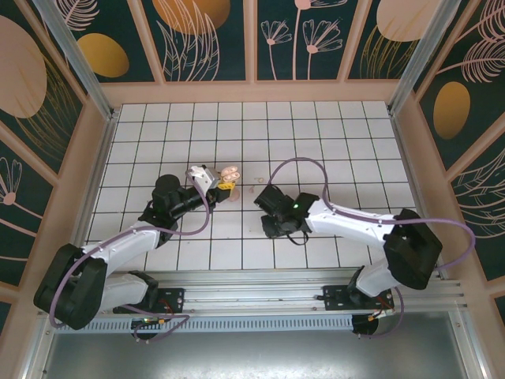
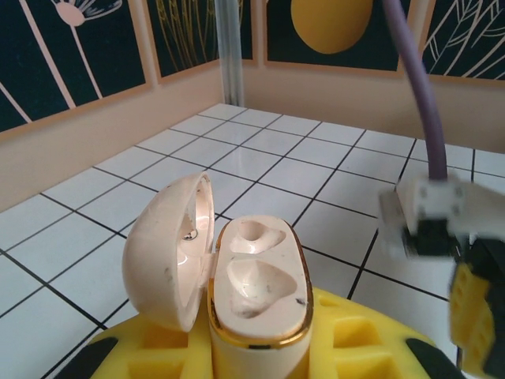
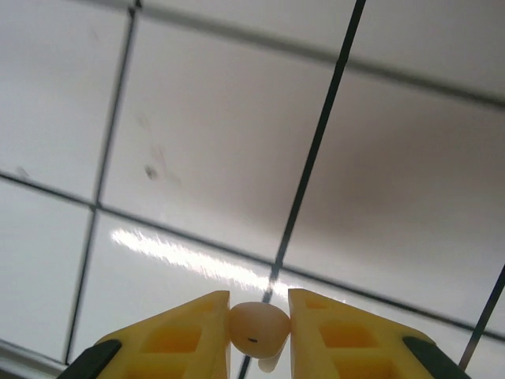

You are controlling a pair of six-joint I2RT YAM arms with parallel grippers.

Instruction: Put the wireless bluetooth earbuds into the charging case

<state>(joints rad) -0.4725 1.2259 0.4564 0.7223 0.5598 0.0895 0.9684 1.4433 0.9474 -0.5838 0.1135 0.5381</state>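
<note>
A white square-tiled floor [image 1: 316, 150] gleams, ringed by wood-framed dark teal wall panels [image 1: 213, 39] painted with gold discs.

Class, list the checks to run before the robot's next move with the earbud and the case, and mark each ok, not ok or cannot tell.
1. The left gripper clamps the charging case: ok.
2. The lid stands open: ok.
3. Both sockets are empty: ok.
4. The right gripper pinches the earbud: ok.
5. The earbud is above a socket: not ok; in the top view the right gripper sits beside the case, apart from it.
6. The second earbud is located: cannot tell.
</note>
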